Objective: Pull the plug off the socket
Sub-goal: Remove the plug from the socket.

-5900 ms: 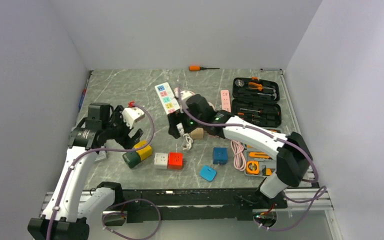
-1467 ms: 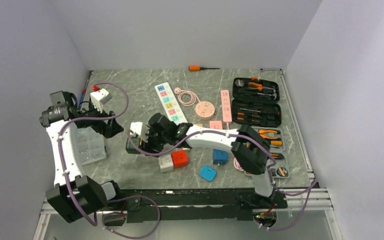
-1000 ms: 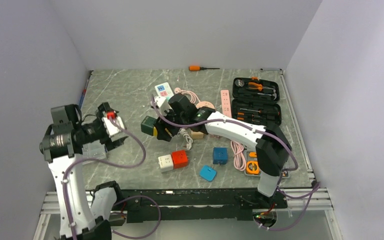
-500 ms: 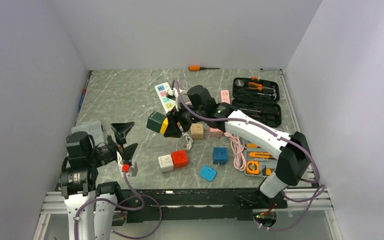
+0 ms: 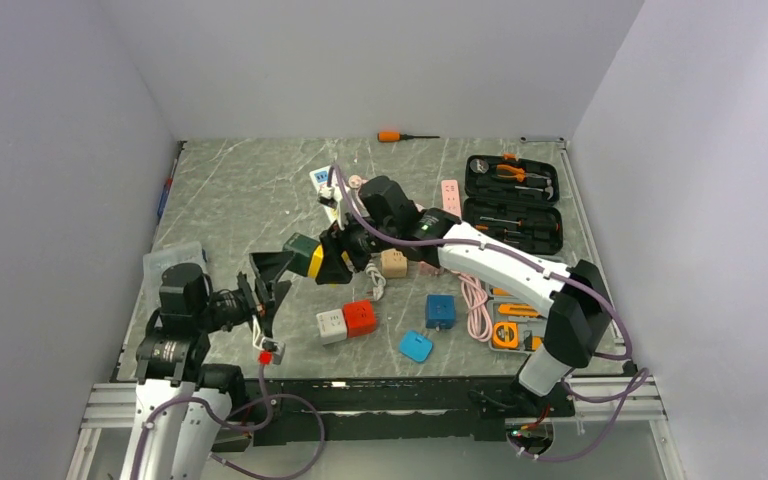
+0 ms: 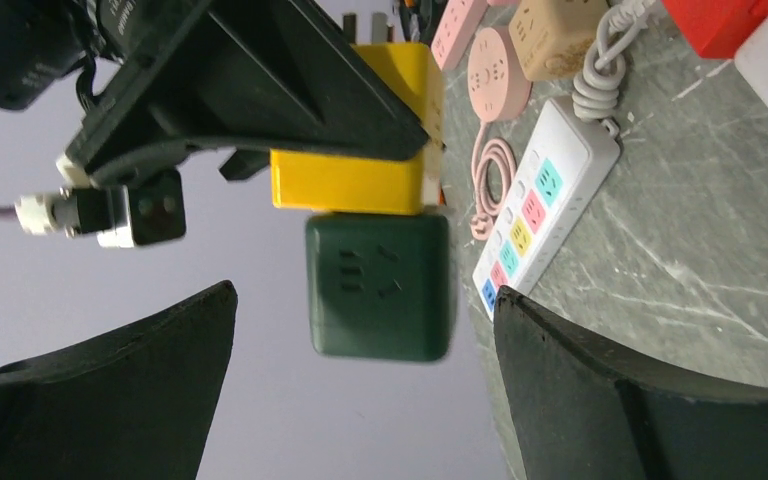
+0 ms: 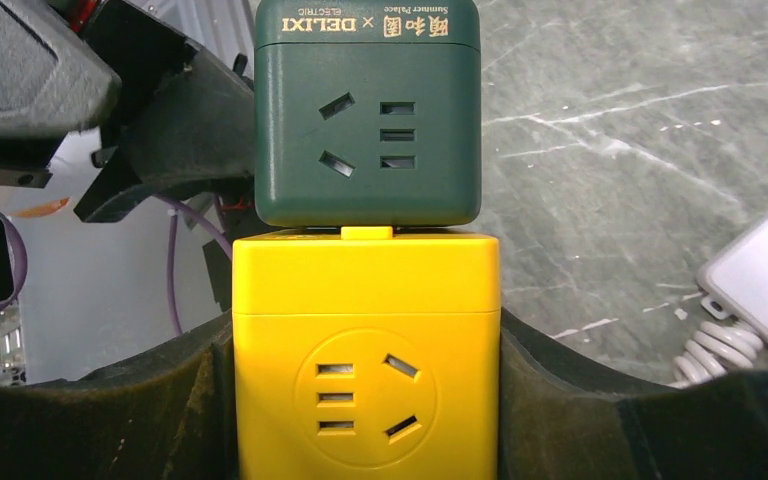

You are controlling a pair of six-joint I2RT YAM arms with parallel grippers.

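A dark green cube plug sits plugged into a yellow cube socket, and both hang in the air above the table. My right gripper is shut on the yellow socket, with a finger pressed against each of its sides. The green plug sticks out beyond the fingers. My left gripper is open and faces the green plug. Its fingertips stand wide on either side just short of the plug and do not touch it.
Below lie a red cube, a white cube, a blue cube, a light blue block and a beige cube. A white power strip, a pink strip, an open tool case and a clear box lie around.
My left gripper turned while its arm stayed on the left side, and the open gripper now points at the green plug. My right gripper brought the joined cubes left toward it.
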